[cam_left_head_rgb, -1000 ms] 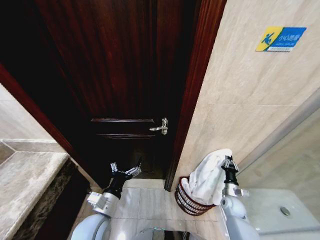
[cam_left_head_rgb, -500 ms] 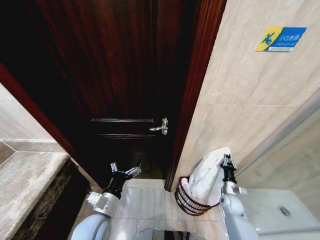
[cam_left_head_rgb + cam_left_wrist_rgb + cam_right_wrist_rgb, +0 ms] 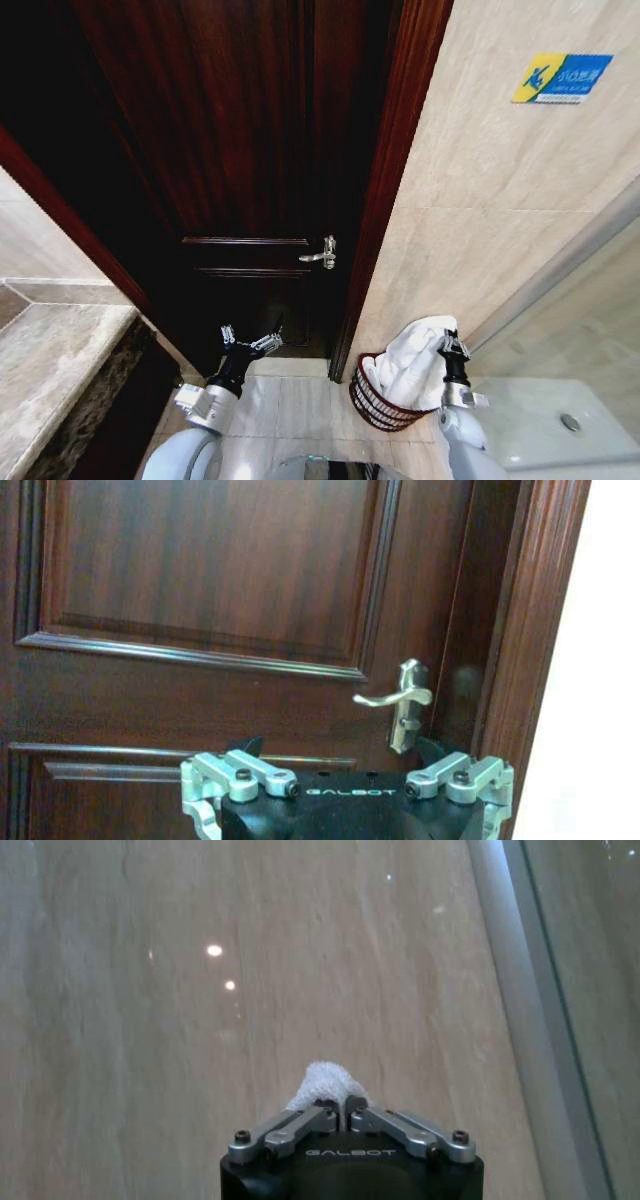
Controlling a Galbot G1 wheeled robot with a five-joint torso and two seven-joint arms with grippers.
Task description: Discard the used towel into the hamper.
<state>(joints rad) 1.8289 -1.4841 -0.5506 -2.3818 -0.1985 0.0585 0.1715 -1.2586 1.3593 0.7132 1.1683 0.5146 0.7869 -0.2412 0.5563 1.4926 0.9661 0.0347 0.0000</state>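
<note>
Right hand (image 3: 447, 345): fingers pinched together on a fold of the white towel (image 3: 408, 362); in the right wrist view a tuft of towel (image 3: 325, 1081) pokes out past the closed tips of the hand (image 3: 337, 1104). I have it just above the hamper (image 3: 372, 393), toward its right side, fingers pointing forward.

Change from a second ago: the hand has come down. The towel's top stood higher against the wall then; now it has sunk and bunched wider, most of it slumped into the hamper, and only the gripped fold is lifted clear of the rim. The towel drapes over the near-right rim.

Hamper: dark red-brown slatted basket on the tiled floor (image 3: 290, 405), tucked into the corner between the door frame (image 3: 385, 190) and the beige wall (image 3: 500, 200). It has not moved.

Left hand (image 3: 250, 343): spread wide, holding nothing, parked low before the dark wooden door (image 3: 220, 150), same place as before. In the left wrist view its open fingers (image 3: 236, 771) sit beneath the silver door handle (image 3: 400, 701).

Yellow and blue sign (image 3: 560, 77) high on the wall. Grey stone table (image 3: 50, 370) at my far left.
</note>
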